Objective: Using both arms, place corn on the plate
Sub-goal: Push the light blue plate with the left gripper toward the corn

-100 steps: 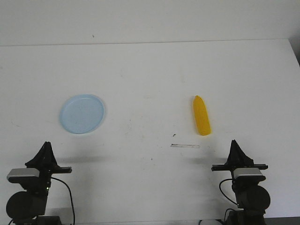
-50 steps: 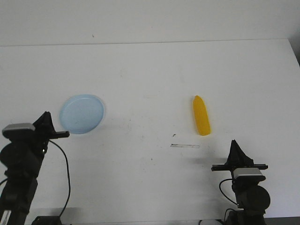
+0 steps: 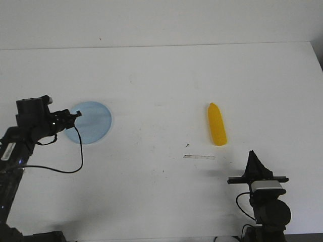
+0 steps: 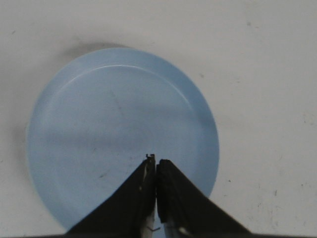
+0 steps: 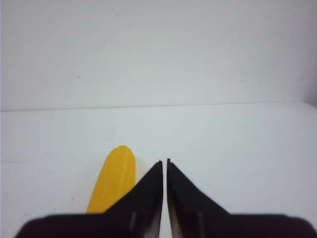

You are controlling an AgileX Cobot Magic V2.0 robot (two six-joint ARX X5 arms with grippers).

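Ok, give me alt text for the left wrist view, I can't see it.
The shut left gripper hangs over the near part of the empty pale blue plate, which lies on the white table.

We see a bright yellow corn with fine ridged rows along it (plain in the right wrist view) on a white counter flecked with small dark marks. The plate is pale blue, unpatterned. Both the left hand and right hand are black.
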